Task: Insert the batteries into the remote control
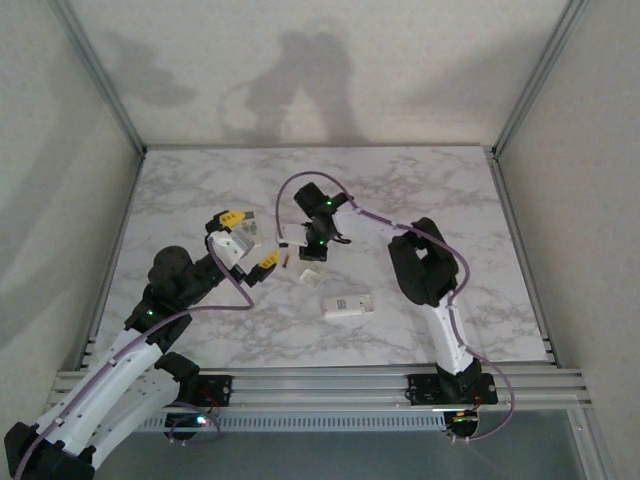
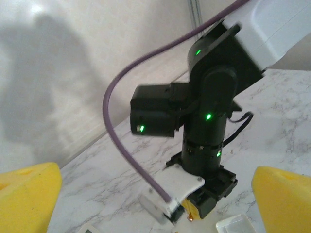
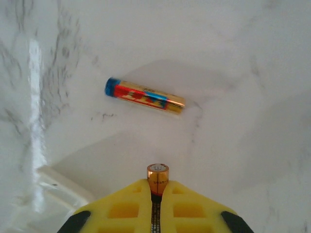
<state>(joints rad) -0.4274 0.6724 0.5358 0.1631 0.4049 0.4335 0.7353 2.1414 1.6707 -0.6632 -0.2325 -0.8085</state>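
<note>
The left gripper [image 1: 250, 238] hangs up and to the left of the remote control [image 1: 347, 304], well apart from it. Its yellow fingers [image 2: 26, 199] are spread wide with nothing between them. Nearer the remote control, above its left end, the right gripper [image 3: 158, 184] is pinched tight on one battery [image 3: 158, 173], whose end pokes out past the fingertips. A second battery [image 3: 145, 95] lies flat on the marble table [image 1: 450, 200] just beyond that gripper. The remote control lies flat on the table, apart from both grippers.
</note>
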